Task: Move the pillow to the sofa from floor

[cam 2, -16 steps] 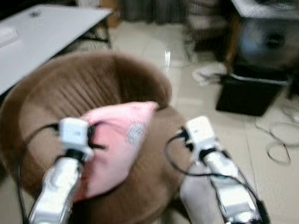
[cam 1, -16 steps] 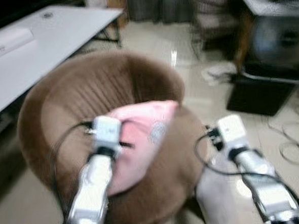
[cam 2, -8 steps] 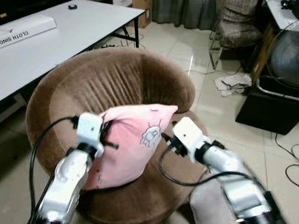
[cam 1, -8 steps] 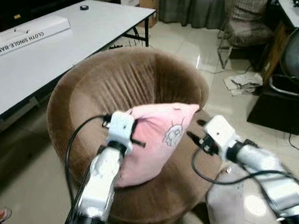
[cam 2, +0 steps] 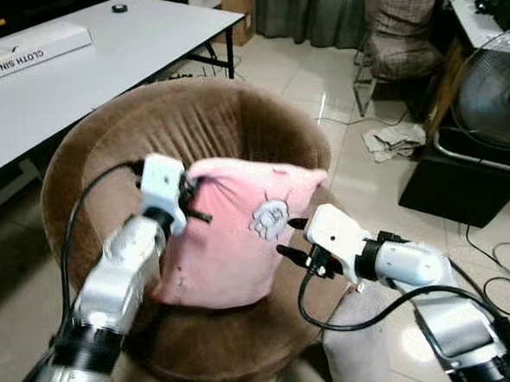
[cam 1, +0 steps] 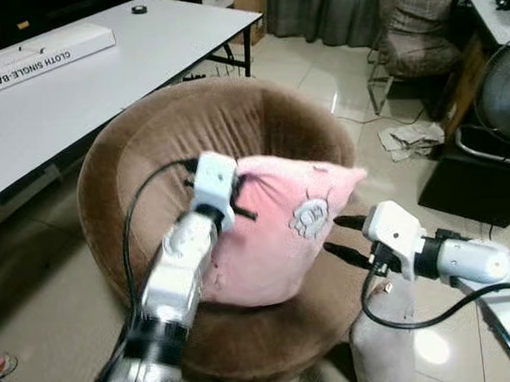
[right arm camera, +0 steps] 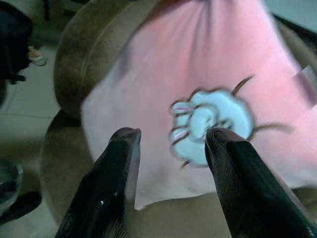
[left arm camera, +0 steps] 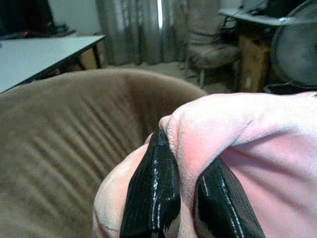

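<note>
From the left eye view, a pink pillow stands propped on the seat of a round brown sofa, held up by the left end effector. The left end effector is pinched on the pillow's upper corner, the one nearest the sofa's backrest. The right end effector hovers just beside the pillow's opposite edge, near the sofa's front rim, its fingers spread and pointing at the cartoon patch. Beyond the sofa's left side is a white tabletop with a long box on it.

The right eye view shows the same layout: the pillow sits between the two arms, its long axis running from the sofa's backrest down toward the front rim.

In the left wrist view, two black fingers are closed tight on a fold of pink fabric, with the sofa's ribbed backrest behind.

In the right wrist view, the fingers stand wide apart and grip nothing; the pillow's blue-and-white patch lies straight ahead between them, a short way off.

The pillow already appears to rest on the sofa, so the coming move likely hinges on the left end effector letting go.
</note>
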Available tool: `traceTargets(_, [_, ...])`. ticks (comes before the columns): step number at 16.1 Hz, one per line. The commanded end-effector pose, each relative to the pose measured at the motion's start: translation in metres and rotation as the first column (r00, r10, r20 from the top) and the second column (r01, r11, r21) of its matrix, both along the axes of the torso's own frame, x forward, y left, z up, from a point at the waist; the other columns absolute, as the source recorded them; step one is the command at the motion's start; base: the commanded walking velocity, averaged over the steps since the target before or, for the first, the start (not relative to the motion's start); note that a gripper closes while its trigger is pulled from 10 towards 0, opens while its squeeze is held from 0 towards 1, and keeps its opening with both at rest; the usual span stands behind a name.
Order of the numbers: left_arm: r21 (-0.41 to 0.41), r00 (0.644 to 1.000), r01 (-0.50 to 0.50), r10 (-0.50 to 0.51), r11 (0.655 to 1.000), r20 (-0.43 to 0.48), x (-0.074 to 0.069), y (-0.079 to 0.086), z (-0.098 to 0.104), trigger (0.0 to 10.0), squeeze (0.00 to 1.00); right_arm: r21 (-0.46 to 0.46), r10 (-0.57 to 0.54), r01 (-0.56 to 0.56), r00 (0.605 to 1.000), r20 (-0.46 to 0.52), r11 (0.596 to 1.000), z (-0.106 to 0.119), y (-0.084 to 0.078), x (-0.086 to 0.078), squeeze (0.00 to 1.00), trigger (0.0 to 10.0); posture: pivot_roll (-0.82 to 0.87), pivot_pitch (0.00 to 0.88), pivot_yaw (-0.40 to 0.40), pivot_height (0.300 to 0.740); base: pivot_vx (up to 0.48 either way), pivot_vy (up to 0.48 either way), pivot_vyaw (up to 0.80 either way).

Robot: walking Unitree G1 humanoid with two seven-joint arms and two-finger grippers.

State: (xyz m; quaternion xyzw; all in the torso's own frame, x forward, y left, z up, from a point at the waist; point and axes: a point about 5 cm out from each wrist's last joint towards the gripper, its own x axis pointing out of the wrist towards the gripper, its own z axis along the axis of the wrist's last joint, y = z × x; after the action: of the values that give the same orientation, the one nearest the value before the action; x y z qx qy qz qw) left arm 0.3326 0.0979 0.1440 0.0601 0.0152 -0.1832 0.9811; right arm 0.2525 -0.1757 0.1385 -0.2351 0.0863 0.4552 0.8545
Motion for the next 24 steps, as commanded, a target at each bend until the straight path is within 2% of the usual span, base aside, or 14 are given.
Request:
traceTargets(1, [-0.016, 1.0, -0.022, 0.022, 1.0, 0.016, 0.007, 0.002, 0.013, 10.0, 0.0, 0.001, 0.013, -0.013, 1.0, -0.003, 1.0, 0.007, -0.005, -0.002, 0.0, 10.0, 0.04, 0.0, -0.007, 0.74, 0.0, 0.0, 0.0])
traceTargets(3, [-0.004, 0.999, -0.04, 0.04, 0.999, -0.023, 0.012, 0.005, 0.009, 10.0, 0.0, -0.019, 0.022, -0.023, 0.999, -0.026, 1.0, 0.007, -0.01, -0.004, 0.0, 10.0, 0.04, 0.0, -0.006, 0.74, 0.0, 0.0, 0.0])
traceTargets(5, [0.036, 0.99, -0.064, 0.068, 0.997, -0.123, 0.014, 0.006, -0.014, 10.0, 0.0, -0.047, 0.028, -0.03, 0.999, -0.047, 0.998, 0.002, -0.01, -0.007, 0.0, 10.0, 0.03, 0.0, -0.006, 0.74, 0.0, 0.0, 0.0])
traceTargets(6, [0.035, 0.987, -0.068, 0.072, 0.997, -0.145, 0.014, 0.005, -0.018, 10.0, 0.0, -0.046, 0.029, -0.031, 0.998, -0.052, 0.998, 0.001, -0.009, -0.008, 0.0, 10.0, 0.03, 0.0, -0.006, 0.74, 0.0, 0.0, 0.0])
traceTargets(8, [0.01, 0.962, -0.092, 0.091, 0.996, -0.258, 0.014, 0.003, -0.046, 10.0, 0.0, -0.043, 0.067, -0.072, 0.992, -0.109, 0.996, -0.008, -0.001, -0.02, 0.0, 10.0, 0.01, 0.0, -0.02, 0.74, 0.0, 0.0, 0.0])
traceTargets(9, [0.009, 0.951, -0.116, 0.113, 0.993, -0.286, 0.015, 0.004, -0.056, 10.0, 0.0, -0.051, 0.082, -0.09, 0.989, -0.127, 0.995, -0.01, 0.002, -0.025, 0.0, 10.0, 0.0, 0.0, -0.028, 0.74, 0.0, 0.0, 0.0])
traceTargets(11, [0.067, 0.939, -0.177, 0.189, 0.982, -0.287, 0.021, 0.016, -0.065, 10.0, 0.0, -0.077, 0.089, -0.1, 0.987, -0.134, 0.992, -0.015, 0.009, -0.03, 0.0, 10.0, -0.02, 0.0, -0.04, 0.74, 0.0, 0.0, 0.0])
traceTargets(13, [0.122, 0.933, -0.267, 0.288, 0.956, -0.215, 0.031, 0.037, -0.058, 10.0, 0.0, -0.101, 0.068, -0.081, 0.989, -0.13, 0.992, -0.018, 0.013, -0.035, 0.0, 10.0, -0.05, 0.006, -0.064, 0.74, 0.0, 0.0, 0.0])
traceTargets(17, [0.183, 0.928, -0.333, 0.355, 0.925, -0.111, 0.044, 0.068, -0.039, 10.0, 0.0, -0.171, 0.004, -0.02, 0.996, -0.094, 0.985, -0.027, 0.021, -0.034, 0.0, 10.0, -0.06, 0.053, -0.086, 0.74, 0.0, 0.0, 0.0])
traceTargets(18, [0.179, 0.923, -0.352, 0.373, 0.919, -0.095, 0.048, 0.078, -0.031, 10.0, 0.38, -0.151, -0.062, 0.056, 0.997, -0.036, 0.987, -0.025, 0.027, -0.028, 0.0, 10.0, -0.06, 0.061, -0.094, 0.74, 0.0, 0.0, 0.0])
traceTargets(19, [0.167, 0.926, -0.345, 0.364, 0.924, -0.097, 0.049, 0.08, -0.028, 10.0, 1.0, -0.14, -0.076, 0.072, 0.997, -0.021, 0.988, -0.024, 0.029, -0.027, 0.0, 10.0, -0.06, 0.061, -0.094, 0.74, 0.0, 0.0, 0.0])
traceTargets(22, [0.152, 0.934, -0.337, 0.351, 0.929, -0.074, 0.054, 0.083, -0.018, 10.0, 1.0, -0.107, -0.091, 0.089, 0.996, -0.013, 0.99, -0.023, 0.038, -0.025, 0.0, 10.0, -0.05, 0.057, -0.095, 0.74, 0.0, 0.0, 0.0])
traceTargets(24, [0.181, 0.936, -0.341, 0.351, 0.922, -0.025, 0.056, 0.083, -0.011, 10.0, 1.0, -0.091, -0.088, 0.087, 0.996, -0.01, 0.992, -0.025, 0.047, -0.024, 0.0, 10.0, -0.04, 0.033, -0.088, 0.74, 0.0, 0.0, 0.0])
